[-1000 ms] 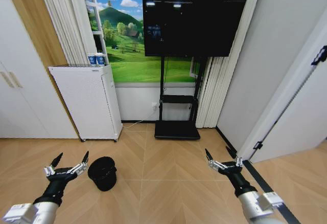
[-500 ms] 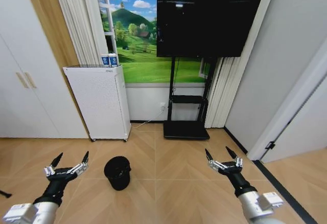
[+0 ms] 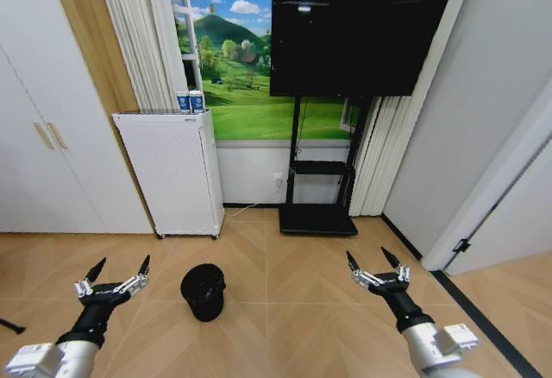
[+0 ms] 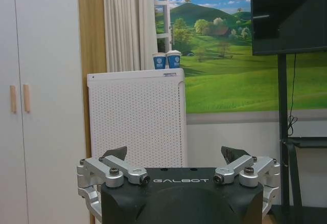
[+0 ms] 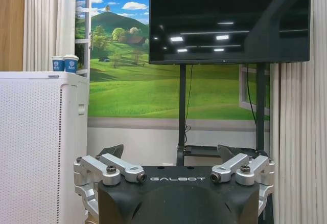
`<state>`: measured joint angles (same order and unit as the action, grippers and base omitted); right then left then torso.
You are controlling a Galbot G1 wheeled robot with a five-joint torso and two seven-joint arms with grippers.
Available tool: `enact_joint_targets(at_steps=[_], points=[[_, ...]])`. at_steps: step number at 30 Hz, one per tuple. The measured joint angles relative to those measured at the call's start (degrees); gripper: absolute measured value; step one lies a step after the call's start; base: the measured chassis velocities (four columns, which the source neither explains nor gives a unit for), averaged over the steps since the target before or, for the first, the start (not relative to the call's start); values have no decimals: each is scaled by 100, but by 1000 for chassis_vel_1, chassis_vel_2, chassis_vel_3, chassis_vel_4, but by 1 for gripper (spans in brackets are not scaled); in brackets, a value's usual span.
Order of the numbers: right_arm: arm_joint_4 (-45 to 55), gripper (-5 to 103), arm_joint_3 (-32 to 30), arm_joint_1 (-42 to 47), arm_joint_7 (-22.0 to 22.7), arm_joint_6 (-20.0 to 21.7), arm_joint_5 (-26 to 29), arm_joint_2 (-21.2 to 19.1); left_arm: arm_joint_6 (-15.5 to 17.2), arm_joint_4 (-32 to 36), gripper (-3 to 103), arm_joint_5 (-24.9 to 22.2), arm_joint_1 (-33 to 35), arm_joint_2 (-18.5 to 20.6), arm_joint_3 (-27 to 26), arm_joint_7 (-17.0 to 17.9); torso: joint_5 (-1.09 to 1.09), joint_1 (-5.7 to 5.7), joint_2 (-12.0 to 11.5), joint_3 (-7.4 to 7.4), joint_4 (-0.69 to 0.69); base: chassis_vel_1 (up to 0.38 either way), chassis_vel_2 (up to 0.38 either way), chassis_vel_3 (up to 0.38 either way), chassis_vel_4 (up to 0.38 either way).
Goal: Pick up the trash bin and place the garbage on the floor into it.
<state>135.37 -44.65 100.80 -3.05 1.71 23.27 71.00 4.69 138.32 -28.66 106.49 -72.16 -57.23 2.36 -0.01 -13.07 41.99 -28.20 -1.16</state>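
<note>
I see the trash bin (image 3: 203,292) upright on the floor between my left claw (image 3: 119,271) and right claw (image 3: 373,261), both spread wide and holding nothing.

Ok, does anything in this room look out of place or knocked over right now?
Nothing stands out. The black trash bin stands upright on the wooden floor, between the open left gripper and open right gripper. Two paper cups sit upright on the white cabinet.

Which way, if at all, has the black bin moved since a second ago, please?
No. The bin stands on the floor in front of the white cabinet, as before. Both shifted right together in the head view, so the camera turned.
</note>
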Motion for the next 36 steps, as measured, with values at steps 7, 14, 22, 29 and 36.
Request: enact_joint_targets(at_steps=[7, 14, 22, 29, 36], points=[[0, 100, 0, -1, 0, 0, 0, 0, 0, 0, 100, 0, 0, 0, 0, 0, 1, -1, 0, 0, 0, 92, -58, -98, 59], [0, 100, 0, 1, 0, 0, 0, 0, 0, 0, 100, 1, 0, 0, -1, 0, 3, 0, 1, 1, 0, 173, -179, -169, 200], [0, 100, 0, -1, 0, 0, 0, 0, 1, 0, 100, 0, 0, 0, 0, 0, 2, -1, 0, 0, 1, 263, -264, -272, 278], [-2, 100, 0, 2, 0, 0, 0, 0, 1, 0, 100, 0, 0, 0, -1, 0, 7, 1, 0, 1, -1, 342, -340, -341, 332], [-1, 100, 0, 3, 0, 0, 0, 0, 1, 0, 100, 0, 2, -1, -2, 2, 4, 4, 2, 3, 1, 257, -201, -266, 253]])
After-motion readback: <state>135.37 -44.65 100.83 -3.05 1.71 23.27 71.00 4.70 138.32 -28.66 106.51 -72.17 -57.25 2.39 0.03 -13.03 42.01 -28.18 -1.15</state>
